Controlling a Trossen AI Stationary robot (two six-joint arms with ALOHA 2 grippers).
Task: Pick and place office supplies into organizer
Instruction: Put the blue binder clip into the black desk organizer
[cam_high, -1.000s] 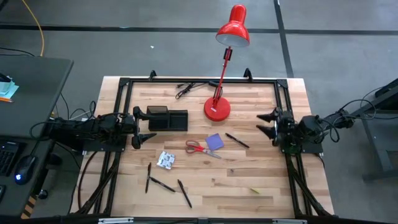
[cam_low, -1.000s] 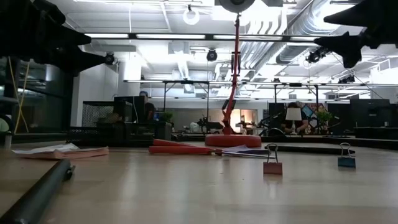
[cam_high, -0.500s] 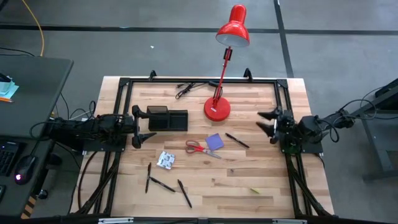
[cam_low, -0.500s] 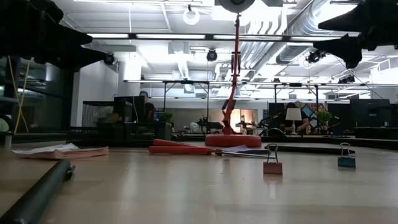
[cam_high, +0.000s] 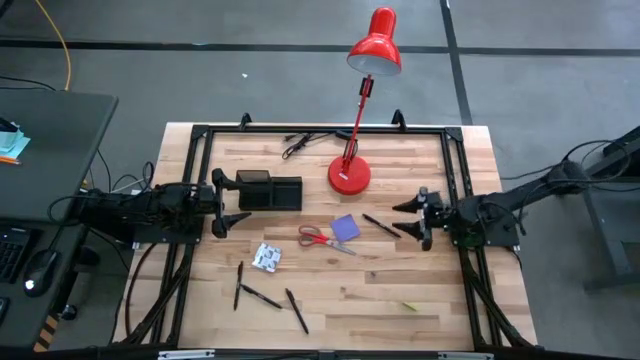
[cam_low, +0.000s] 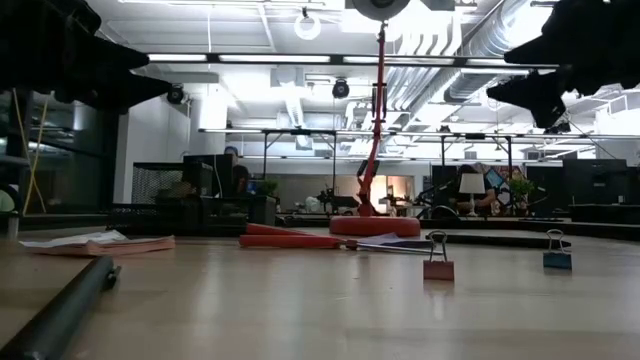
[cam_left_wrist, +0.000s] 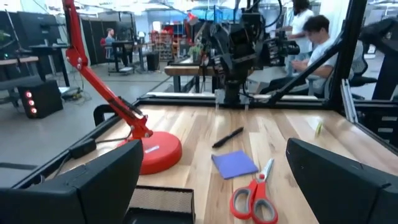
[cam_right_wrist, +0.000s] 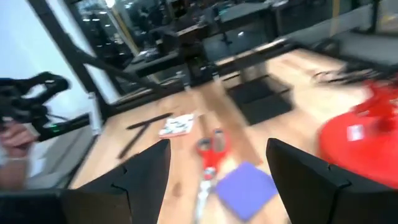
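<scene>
Organizer is sitting at the table's left side, just beside the left gripper, whose fingers are standing wide and empty. Right gripper is hovering partly open, holding nothing, near 1 black pen. Red-handled scissors are lying beside the purple pad; the patterned packet is lying near 3 pens toward the front.

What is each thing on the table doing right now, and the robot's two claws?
Left gripper: open, empty, beside the organizer.
Right gripper: open, empty, near a pen.
Organizer: upright; contents not visible.
Scissors: flat, blades shut.
Purple pad: flat, beside scissors.
Packet: flat.
Lamp: upright.
</scene>
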